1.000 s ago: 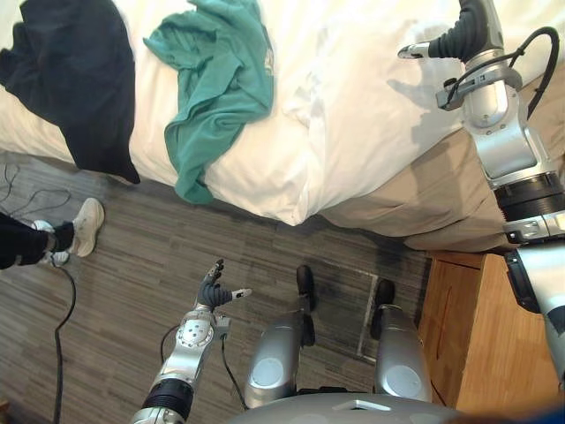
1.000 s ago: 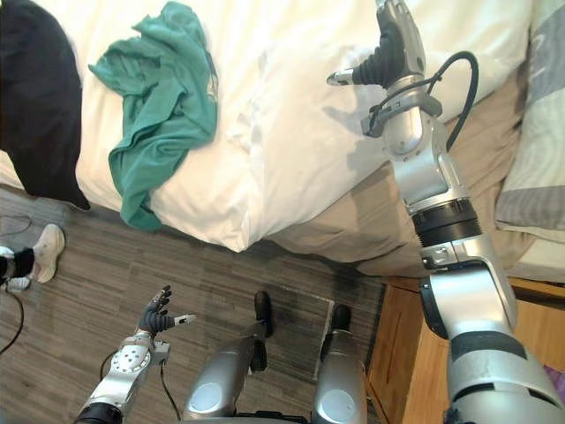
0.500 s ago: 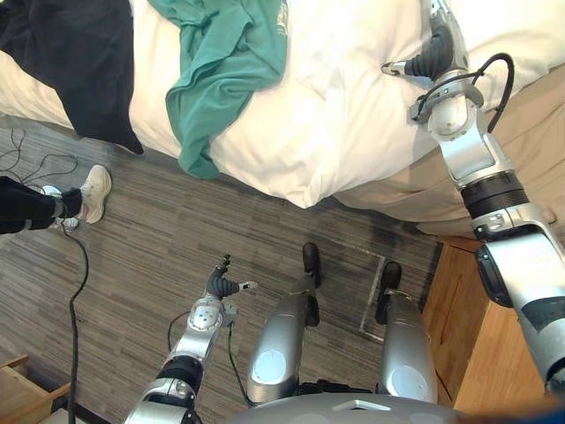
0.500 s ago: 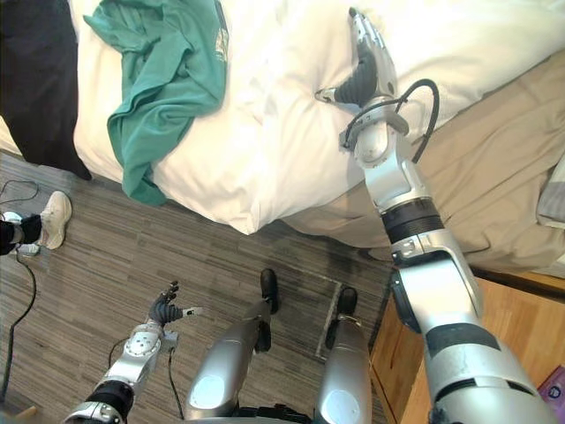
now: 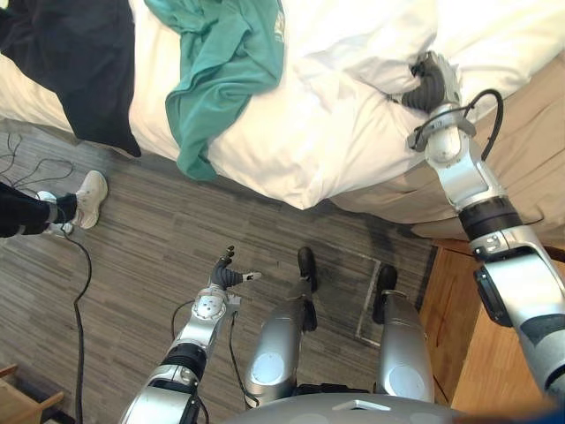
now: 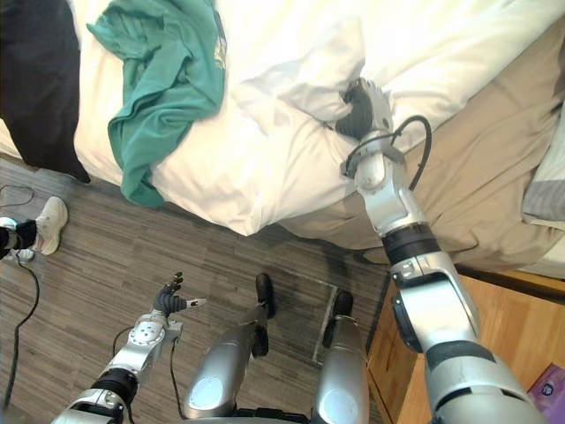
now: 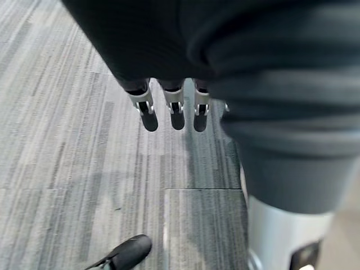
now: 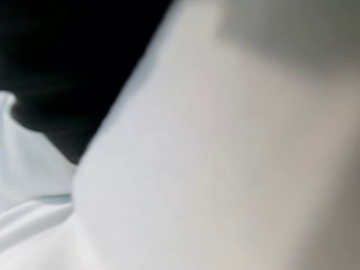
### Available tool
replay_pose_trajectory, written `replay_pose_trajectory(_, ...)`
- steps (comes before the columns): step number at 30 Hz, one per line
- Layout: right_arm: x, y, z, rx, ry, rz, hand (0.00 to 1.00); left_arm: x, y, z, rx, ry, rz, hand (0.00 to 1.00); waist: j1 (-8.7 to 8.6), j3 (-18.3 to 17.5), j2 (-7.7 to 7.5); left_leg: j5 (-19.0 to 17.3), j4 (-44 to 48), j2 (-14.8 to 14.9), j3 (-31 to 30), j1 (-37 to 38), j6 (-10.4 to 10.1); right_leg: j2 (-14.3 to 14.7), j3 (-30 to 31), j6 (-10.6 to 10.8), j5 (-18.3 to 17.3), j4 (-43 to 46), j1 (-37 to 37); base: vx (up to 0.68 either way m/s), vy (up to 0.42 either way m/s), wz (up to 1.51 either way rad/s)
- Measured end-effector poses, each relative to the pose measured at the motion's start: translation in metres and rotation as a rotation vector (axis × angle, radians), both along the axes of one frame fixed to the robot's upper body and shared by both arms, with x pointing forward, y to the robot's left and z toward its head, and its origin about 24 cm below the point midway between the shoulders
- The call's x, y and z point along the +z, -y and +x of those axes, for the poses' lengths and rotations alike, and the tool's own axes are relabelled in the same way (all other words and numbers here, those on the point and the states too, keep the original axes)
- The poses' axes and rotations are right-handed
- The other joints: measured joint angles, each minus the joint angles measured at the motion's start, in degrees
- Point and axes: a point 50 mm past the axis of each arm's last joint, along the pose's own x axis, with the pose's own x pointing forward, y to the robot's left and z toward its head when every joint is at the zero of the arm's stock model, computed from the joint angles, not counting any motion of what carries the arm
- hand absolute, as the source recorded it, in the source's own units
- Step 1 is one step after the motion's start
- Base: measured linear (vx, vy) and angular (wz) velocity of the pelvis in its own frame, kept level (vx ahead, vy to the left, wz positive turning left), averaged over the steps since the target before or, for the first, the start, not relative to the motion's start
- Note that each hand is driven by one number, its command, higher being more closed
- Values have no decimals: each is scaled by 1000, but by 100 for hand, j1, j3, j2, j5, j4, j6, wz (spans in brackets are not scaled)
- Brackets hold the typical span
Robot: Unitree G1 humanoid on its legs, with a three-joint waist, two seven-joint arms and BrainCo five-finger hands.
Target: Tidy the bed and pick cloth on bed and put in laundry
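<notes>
Grey plank-pattern floor runs along my side of the bed, and the bed's white duvet takes the upper part of both eye views. On my feed a teal shirt lies crumpled on the duvet, with one end trailing over the near edge of the bed toward the floor. To its left a black garment drapes over the same edge, and a strip of white duvet shows between the two. Neither piece of clothing is in a hand.

The right hand is down on the duvet, well to the right of the teal shirt, close to where the duvet ends over a tan sheet. The duvet bunches into a raised fold just beyond the hand. The right wrist view gives me nothing but pale cloth pressed up close, so I cannot tell whether this hand is gripping the duvet or only resting on it.

The left hand hangs low over the floor, clear of the bed, holding nothing. In the left wrist view its fingers are straight and relaxed above the planks.

A wooden nightstand stands at the lower right, beside the bed. A person's white shoe is on the floor at the left, below the black garment.
</notes>
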Motion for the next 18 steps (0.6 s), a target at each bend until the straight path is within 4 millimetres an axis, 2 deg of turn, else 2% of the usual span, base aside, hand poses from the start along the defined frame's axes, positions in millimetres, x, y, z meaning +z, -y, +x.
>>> replay_pose_trajectory(3,-27,5,-12,12,-53,14,100,-7,-9,-12,3,-44,15,0,-46,-91,-180,-37,-1,57,98,177,-43,91,98,17,25,-155,190,34,-59,-20)
replay_pose_trajectory(7,-60,12,-29,18,-125,50,100,-18,-23,-33,51,-119,34,0,-191,-199,-373,-61,-118,96,276,481,-56,203,308,48,85,-346,394,22,-33,-27)
replay_pose_trajectory(10,-74,22,-40,-5,-151,71,100,-24,-26,-42,54,-156,48,0,-284,-244,-420,-59,-204,95,394,576,-51,272,431,74,157,-463,434,-1,-8,-28)
replay_pose_trajectory(11,-80,30,-48,-25,-159,87,0,-24,-26,-42,53,-158,54,0,-292,-252,-433,-56,-222,97,449,600,-47,290,488,80,201,-522,440,23,-2,-27)
replay_pose_trajectory(13,-91,38,-58,-50,-179,106,0,-25,-28,-45,58,-164,59,0,-310,-260,-437,-34,-322,88,496,709,-16,320,576,108,264,-617,501,30,-5,-24)
replay_pose_trajectory(15,-106,43,-70,-77,-208,143,0,-27,-29,-49,59,-176,63,0,-397,-334,-457,-33,-376,76,511,761,-13,323,593,130,283,-683,551,47,-7,-6)
replay_pose_trajectory(18,-138,53,-95,-143,-279,226,0,-33,-28,-59,58,-216,69,0,-466,-562,-493,-55,-392,55,524,828,-27,334,593,135,284,-782,645,96,-18,-3)
